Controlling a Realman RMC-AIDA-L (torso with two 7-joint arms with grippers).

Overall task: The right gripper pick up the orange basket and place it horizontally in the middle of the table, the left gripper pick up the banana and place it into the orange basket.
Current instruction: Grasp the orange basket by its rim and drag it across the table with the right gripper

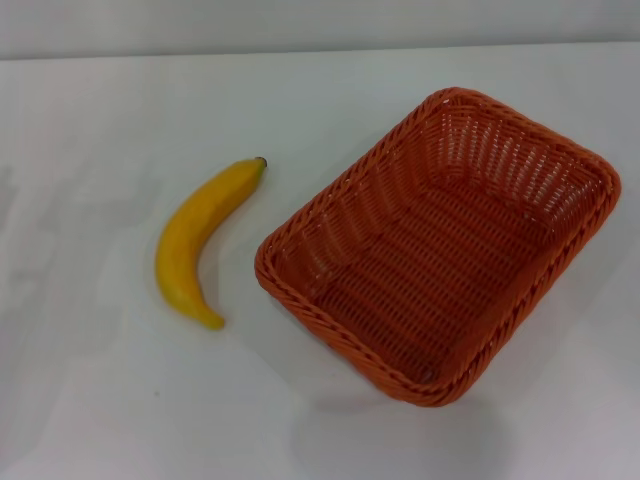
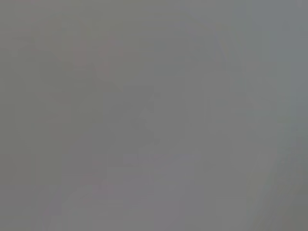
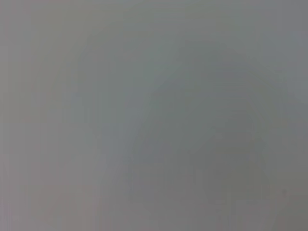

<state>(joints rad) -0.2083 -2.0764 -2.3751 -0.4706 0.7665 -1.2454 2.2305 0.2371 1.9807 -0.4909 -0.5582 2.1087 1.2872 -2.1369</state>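
The orange basket [image 1: 440,245] rests on the white table [image 1: 100,400] right of centre in the head view, turned at a slant with one corner toward the far right. It is empty inside. The yellow banana [image 1: 195,245] lies on the table just left of the basket, its dark stem tip pointing to the far side, a small gap between the two. Neither the left gripper nor the right gripper shows in any view. Both wrist views show only a flat grey field.
The table's far edge [image 1: 320,50] runs along the top of the head view, with a pale wall behind it. Bare tabletop surrounds the banana and basket on the left and near sides.
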